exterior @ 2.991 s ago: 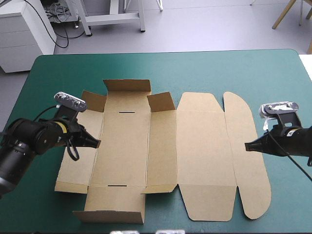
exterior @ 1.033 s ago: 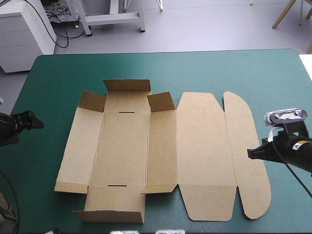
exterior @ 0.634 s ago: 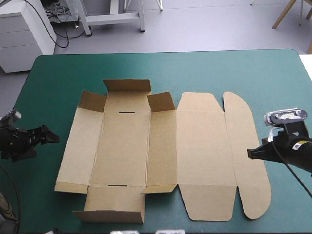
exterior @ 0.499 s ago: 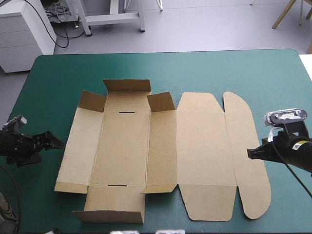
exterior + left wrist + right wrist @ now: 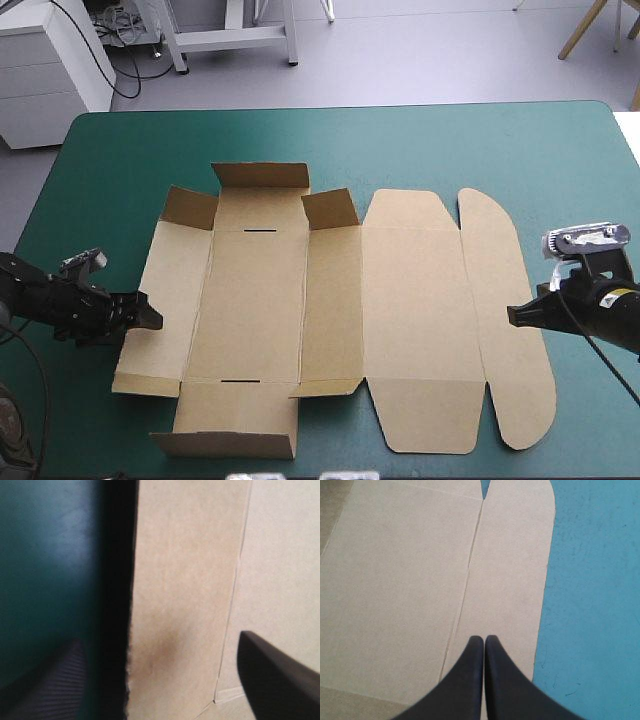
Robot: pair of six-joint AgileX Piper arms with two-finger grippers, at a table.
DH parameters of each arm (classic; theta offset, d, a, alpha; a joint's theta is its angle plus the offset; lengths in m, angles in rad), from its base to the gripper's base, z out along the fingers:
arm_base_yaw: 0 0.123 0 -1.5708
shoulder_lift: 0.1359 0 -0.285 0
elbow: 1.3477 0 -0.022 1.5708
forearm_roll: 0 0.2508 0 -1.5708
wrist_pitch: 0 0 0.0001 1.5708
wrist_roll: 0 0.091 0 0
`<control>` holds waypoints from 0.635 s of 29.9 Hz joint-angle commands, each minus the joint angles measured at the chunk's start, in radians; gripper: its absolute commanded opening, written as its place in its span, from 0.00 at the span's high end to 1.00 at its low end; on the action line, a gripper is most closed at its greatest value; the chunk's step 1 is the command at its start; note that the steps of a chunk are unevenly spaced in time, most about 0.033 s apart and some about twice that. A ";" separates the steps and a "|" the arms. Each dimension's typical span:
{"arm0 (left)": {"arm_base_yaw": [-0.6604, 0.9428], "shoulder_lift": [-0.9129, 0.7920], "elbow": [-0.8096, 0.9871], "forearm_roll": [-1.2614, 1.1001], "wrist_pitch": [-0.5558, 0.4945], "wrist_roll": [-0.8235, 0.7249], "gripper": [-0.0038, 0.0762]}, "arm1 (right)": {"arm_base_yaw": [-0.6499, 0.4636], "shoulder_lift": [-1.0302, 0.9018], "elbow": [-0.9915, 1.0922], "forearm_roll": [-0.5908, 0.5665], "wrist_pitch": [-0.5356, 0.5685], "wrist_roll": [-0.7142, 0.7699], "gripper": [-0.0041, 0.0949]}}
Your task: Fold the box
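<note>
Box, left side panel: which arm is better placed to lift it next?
Left, probably. The left gripper is open at the box's left edge, with that edge between its fingers in the wrist view. The right gripper is shut over the rounded flap at the opposite end.

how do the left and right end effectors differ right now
The left end effector is open, with the left edge of the box lined up in its gap. The right end effector is shut to a point. The left one is at the side panel, and the right is over the rounded flap. Both point inward from opposite box edges.
</note>
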 commanded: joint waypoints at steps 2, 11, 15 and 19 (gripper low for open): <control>-0.005 -0.033 -0.019 0.005 0.016 -0.031 0.67 | -0.006 -0.009 -0.023 0.016 -0.050 -0.010 0.97; -0.007 -0.033 -0.019 0.026 0.041 0.015 0.96 | -0.006 -0.009 -0.023 0.016 -0.050 -0.010 0.97; -0.007 -0.033 -0.019 0.020 0.048 0.022 0.96 | -0.006 -0.009 -0.023 0.016 -0.050 -0.010 0.97; -0.007 -0.033 -0.019 0.016 0.050 0.031 0.96 | -0.006 -0.009 -0.023 0.016 -0.050 -0.010 0.97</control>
